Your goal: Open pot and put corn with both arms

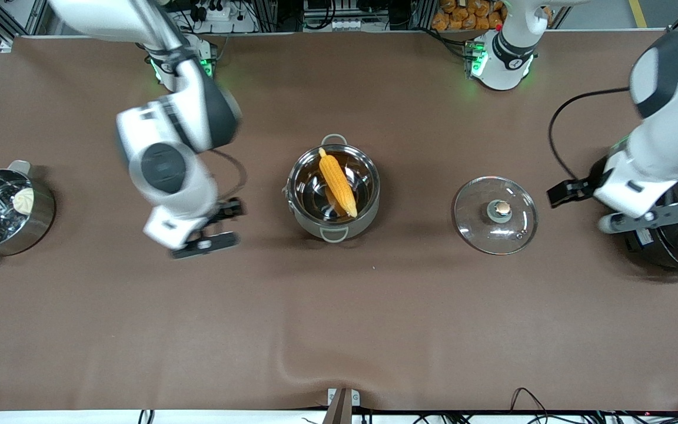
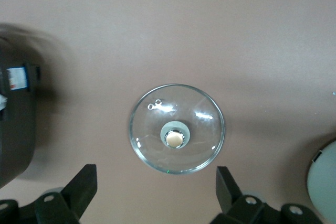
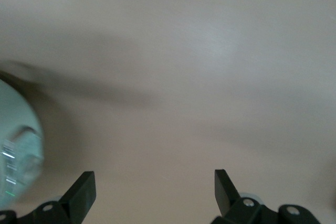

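Apparently the job is done: corn (image 1: 338, 183) lies in the open pot (image 1: 333, 192) mid-frame, lid (image 1: 495, 215) on the table right of it; left gripper (image 1: 562, 192) and right gripper (image 1: 216, 227) are open, empty, and need only retreat

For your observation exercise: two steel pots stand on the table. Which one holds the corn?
The pot at the table's middle, lid off, holds the corn; the steamer pot at the right arm's end holds a white bun.
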### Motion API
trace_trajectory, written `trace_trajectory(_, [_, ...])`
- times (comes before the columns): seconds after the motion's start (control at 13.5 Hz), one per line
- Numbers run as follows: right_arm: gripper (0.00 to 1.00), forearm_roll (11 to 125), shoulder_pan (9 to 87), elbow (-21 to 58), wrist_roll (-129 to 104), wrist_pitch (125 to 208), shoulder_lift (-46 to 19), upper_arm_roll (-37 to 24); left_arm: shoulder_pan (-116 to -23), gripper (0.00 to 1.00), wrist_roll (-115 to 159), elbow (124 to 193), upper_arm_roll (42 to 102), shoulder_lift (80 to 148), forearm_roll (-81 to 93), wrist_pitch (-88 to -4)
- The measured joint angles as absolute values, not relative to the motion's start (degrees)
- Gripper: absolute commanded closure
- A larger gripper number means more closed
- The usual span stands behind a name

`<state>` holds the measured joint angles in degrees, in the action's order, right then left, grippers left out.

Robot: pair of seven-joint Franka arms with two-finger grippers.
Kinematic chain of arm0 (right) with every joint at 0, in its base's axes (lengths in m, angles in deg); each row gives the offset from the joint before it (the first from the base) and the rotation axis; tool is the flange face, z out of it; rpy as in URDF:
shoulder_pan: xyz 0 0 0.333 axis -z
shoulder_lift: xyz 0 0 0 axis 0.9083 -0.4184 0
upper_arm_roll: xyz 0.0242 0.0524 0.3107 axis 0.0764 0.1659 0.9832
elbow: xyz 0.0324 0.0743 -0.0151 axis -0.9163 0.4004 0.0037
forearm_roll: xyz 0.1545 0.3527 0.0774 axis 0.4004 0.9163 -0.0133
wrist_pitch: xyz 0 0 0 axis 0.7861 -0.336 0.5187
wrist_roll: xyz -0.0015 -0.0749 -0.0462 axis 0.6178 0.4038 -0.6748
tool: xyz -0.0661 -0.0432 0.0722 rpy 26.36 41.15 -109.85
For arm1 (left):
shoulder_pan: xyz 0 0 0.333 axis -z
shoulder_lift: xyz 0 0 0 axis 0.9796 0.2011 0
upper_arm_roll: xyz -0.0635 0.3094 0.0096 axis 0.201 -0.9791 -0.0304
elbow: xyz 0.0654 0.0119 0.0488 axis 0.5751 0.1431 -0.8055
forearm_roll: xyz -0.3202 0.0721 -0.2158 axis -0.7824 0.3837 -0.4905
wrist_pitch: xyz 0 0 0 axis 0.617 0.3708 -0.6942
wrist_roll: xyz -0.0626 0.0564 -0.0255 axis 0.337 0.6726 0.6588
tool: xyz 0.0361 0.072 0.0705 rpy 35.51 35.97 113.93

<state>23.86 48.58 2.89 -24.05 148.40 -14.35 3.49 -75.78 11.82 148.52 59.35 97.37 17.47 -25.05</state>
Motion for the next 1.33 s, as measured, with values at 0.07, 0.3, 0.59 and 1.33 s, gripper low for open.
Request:
trace_trajectory(0.07, [0.0, 23.9, 51.2, 2.9, -20.9, 146.7, -13.4, 3.5, -76.0, 0.0, 11.8, 146.9, 59.4, 97.4, 17.5, -23.4])
trace_trajectory(0.3, [0.0, 24.0, 58.5, 2.9, -14.7, 143.8, -9.7, 3.5, -76.0, 0.0, 11.9, 143.8, 59.9, 97.4, 17.5, -19.0])
trace_trajectory(0.59, [0.0, 24.2, 63.0, 4.0, -11.7, 141.8, -3.0, 3.5, -75.6, 0.0, 11.9, 141.1, 62.5, 96.0, 17.5, -15.5])
trace_trajectory(1.33, [0.0, 24.5, 66.5, 7.4, -12.7, 139.7, 8.2, 1.8, -75.5, 0.0, 12.3, 140.9, 64.5, 90.4, 17.5, -14.3])
